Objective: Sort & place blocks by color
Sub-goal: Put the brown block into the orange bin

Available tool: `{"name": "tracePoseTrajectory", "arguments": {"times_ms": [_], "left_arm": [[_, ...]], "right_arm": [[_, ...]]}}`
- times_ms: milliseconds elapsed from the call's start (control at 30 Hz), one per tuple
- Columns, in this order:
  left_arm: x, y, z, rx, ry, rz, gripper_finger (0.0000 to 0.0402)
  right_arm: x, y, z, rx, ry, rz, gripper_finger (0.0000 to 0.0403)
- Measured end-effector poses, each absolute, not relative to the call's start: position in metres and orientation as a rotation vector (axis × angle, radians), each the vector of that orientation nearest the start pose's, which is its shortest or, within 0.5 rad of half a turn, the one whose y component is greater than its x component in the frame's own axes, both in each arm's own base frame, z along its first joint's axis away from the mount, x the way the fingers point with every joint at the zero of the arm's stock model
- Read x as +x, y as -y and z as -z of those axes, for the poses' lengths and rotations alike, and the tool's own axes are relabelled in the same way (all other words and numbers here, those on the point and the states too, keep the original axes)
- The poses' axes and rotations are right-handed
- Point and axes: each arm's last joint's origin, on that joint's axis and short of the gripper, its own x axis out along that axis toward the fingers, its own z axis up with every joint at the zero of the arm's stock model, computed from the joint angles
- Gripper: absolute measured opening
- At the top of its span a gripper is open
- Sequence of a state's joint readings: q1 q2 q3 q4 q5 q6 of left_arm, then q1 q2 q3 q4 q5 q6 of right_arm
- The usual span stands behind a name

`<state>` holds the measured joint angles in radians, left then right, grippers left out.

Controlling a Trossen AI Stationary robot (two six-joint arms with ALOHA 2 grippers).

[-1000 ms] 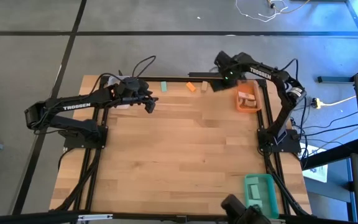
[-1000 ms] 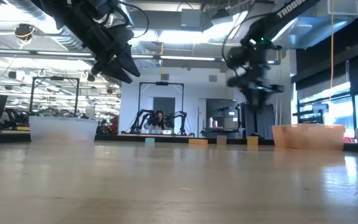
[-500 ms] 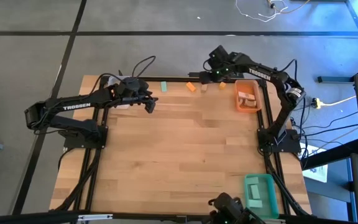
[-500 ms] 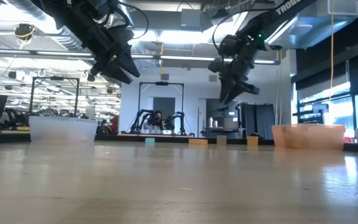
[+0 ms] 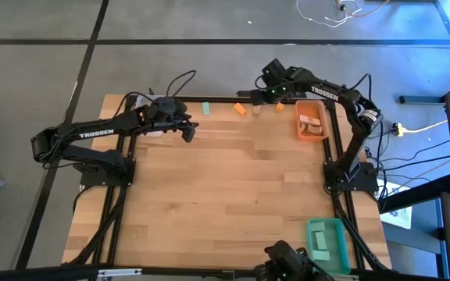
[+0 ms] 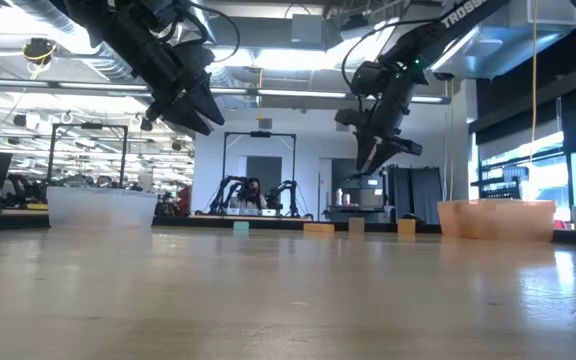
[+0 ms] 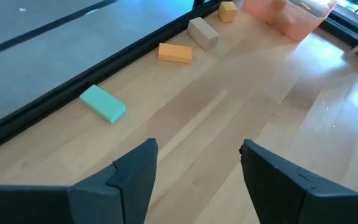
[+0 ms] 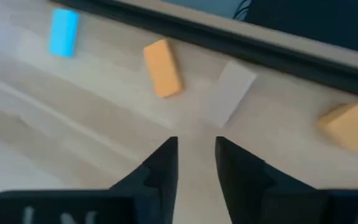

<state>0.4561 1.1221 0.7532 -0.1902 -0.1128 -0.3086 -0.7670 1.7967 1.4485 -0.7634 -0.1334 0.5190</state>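
We find four loose blocks in a row along the far edge of the light wooden table point(image 5: 225, 195): a teal-green rectangular bar point(image 5: 206, 108), an orange rectangular bar point(image 5: 241, 109), a pale natural-wood bar point(image 5: 257, 109) and a small orange cube point(image 5: 280, 107). Each lies apart from its neighbours, and none is in contact with a gripper.

The right gripper point(image 5: 266, 87) hangs in the air over the far edge, above the pale bar and the orange bar. In its wrist view the two dark fingers point(image 8: 164, 163) stand a narrow gap apart with nothing between them, the pale bar just beyond their tips.

The left gripper point(image 5: 187, 129) hovers above the table near the teal-green bar. Its fingers point(image 7: 132, 177) are spread wide and hold nothing (bare table shows between them).

An orange plastic bin point(image 5: 312, 121) sits at the far right corner, just beside the orange cube; it appears to hold a few pale and orange pieces, though we cannot make them out well. A green plastic bin point(image 5: 326, 239) sits at the near right edge, well apart from the blocks. A clear plastic bin point(image 6: 101, 206) stands at the far left.
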Motion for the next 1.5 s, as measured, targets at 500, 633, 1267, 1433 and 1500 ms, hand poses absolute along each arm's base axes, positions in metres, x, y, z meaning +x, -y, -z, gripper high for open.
{"name": "tracePoseTrajectory", "arguments": {"times_ms": [500,633,1267,1433,1500], "left_arm": [[0.2129,-0.1051,-0.2574,-0.296,-0.512,-0.512,0.0219],[0.2136,-0.1024,-0.2568,-0.253,-0.535,-0.392,0.0219],[0.2131,-0.1039,-0.2568,-0.23,-0.538,-0.437,0.0219],[0.2131,-0.1039,-0.2568,-0.23,-0.537,-0.438,0.0219],[0.2131,-0.1039,-0.2568,-0.23,-0.537,-0.438,0.0219]], "right_arm": [[0.2786,0.258,-0.2464,0.979,-0.804,0.784,0.0117],[0.2787,0.2578,-0.2465,0.975,-0.805,0.783,0.0117],[0.2787,0.2577,-0.2465,0.978,-0.805,0.784,0.0117],[0.2786,0.2576,-0.2466,1.023,-0.789,0.808,0.0117],[0.2787,0.2576,-0.2467,1.044,-0.781,0.818,0.0117]]}}
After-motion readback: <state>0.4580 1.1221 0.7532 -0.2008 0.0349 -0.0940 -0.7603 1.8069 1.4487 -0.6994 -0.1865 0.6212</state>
